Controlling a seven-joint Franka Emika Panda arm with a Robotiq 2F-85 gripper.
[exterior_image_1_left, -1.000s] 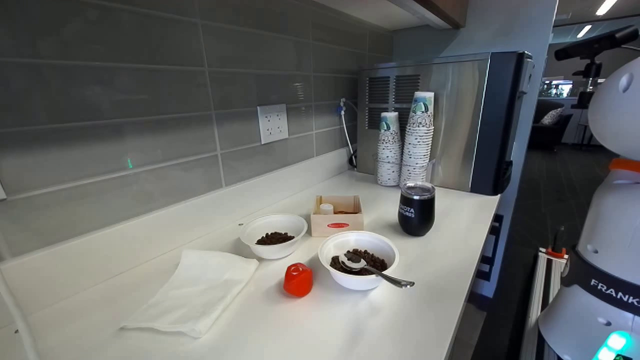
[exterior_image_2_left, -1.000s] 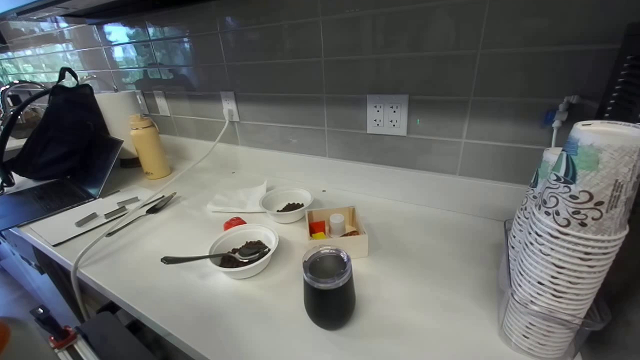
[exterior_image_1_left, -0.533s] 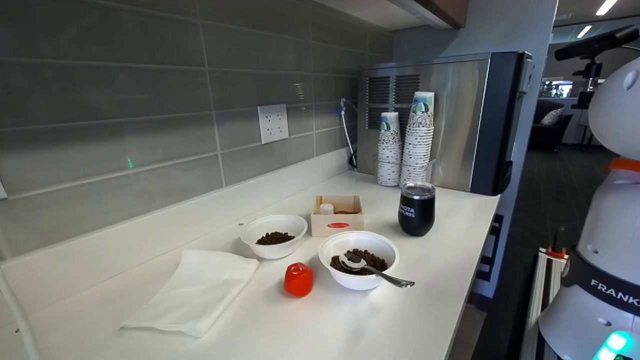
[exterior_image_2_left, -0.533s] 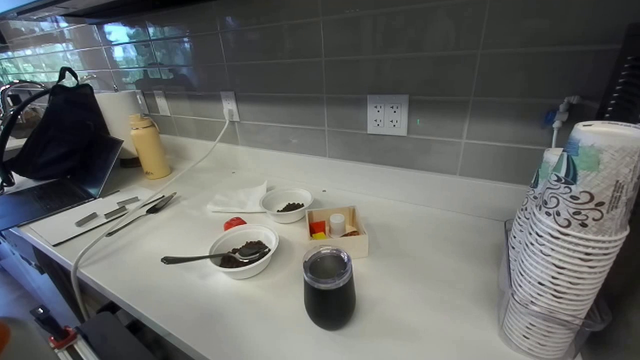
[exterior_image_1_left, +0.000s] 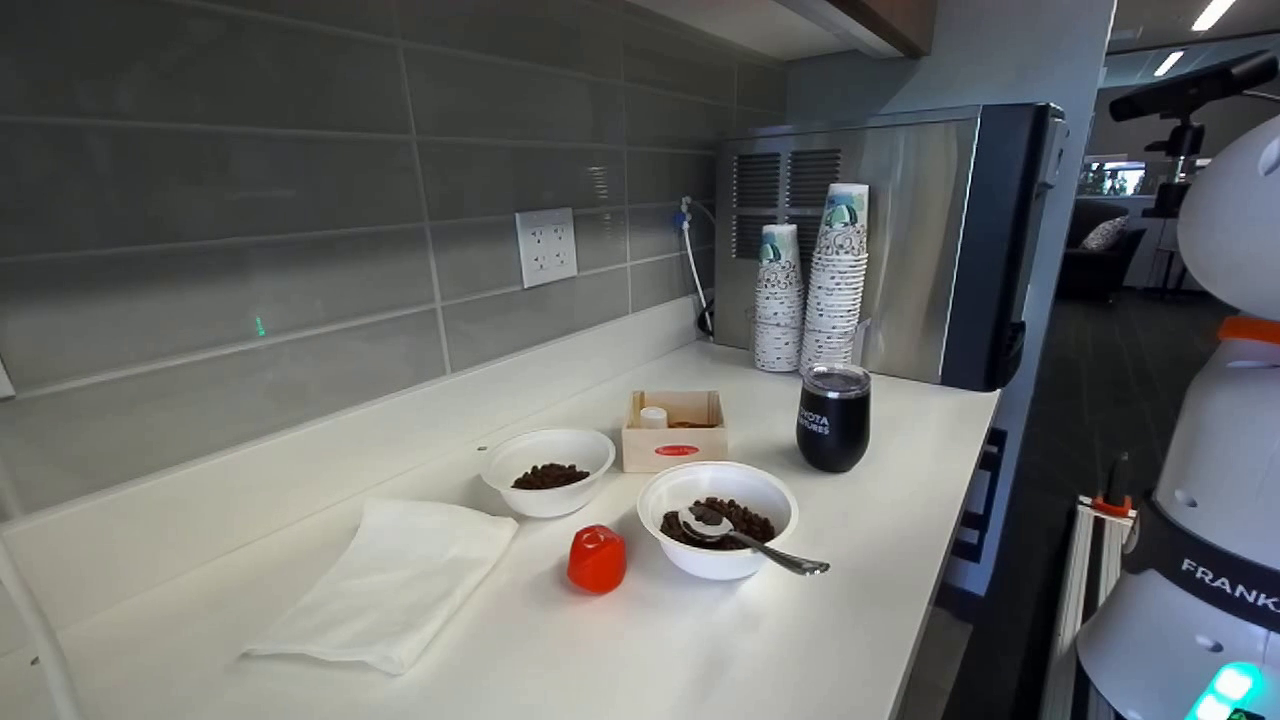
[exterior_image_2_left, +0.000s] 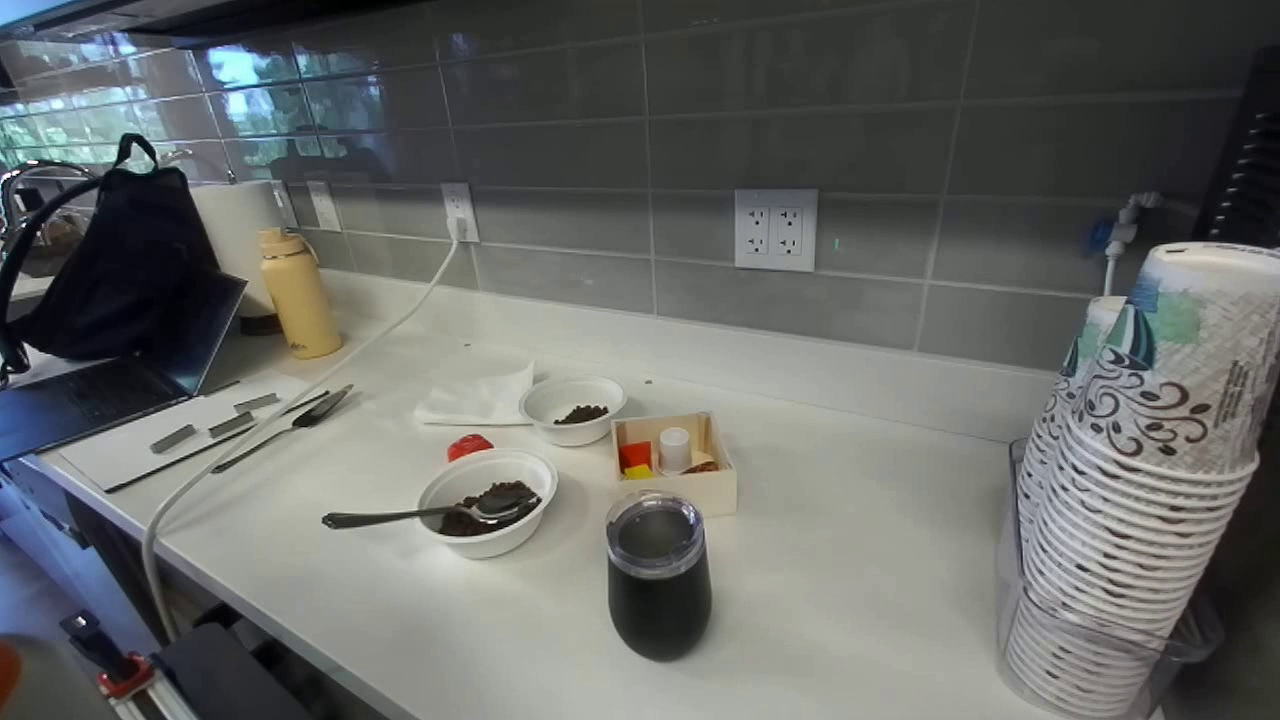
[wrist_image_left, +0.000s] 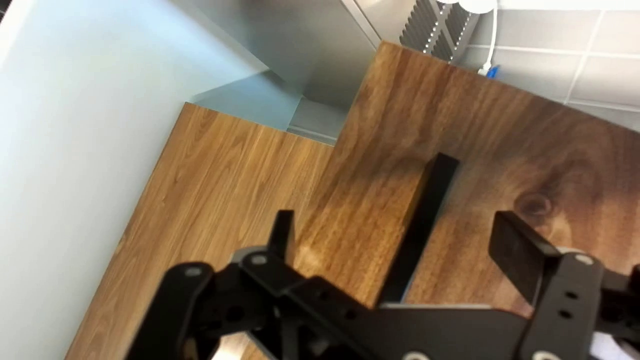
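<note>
Holding gripper (wrist_image_left: 395, 230) fingers spread at wrist view's bottom, pinching nothing, facing black handle (wrist_image_left: 422, 227) at center on wooden panel (wrist_image_left: 485, 150). Resting spoon (exterior_image_1_left: 770, 551) on rim of bowl (exterior_image_1_left: 705, 565), lower center of an exterior view, likely for easy pickup. Bracing cups (exterior_image_2_left: 1140, 500) in clear bin (exterior_image_2_left: 1190, 635), lower right of an exterior view, likely against toppling.

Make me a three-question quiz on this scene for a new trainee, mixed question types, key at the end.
1. In the wrist view, the gripper is:
A) shut on a paper cup
B) open, fingers apart
C) out of sight

2. True or false: the black handle is mounted on gray tile.

3. Fill in the blank: one white bowl on the counter holds dark pieces and a ____.

Key: 1. B. 2. False; it is on a wooden panel. 3. Spoon.
</note>
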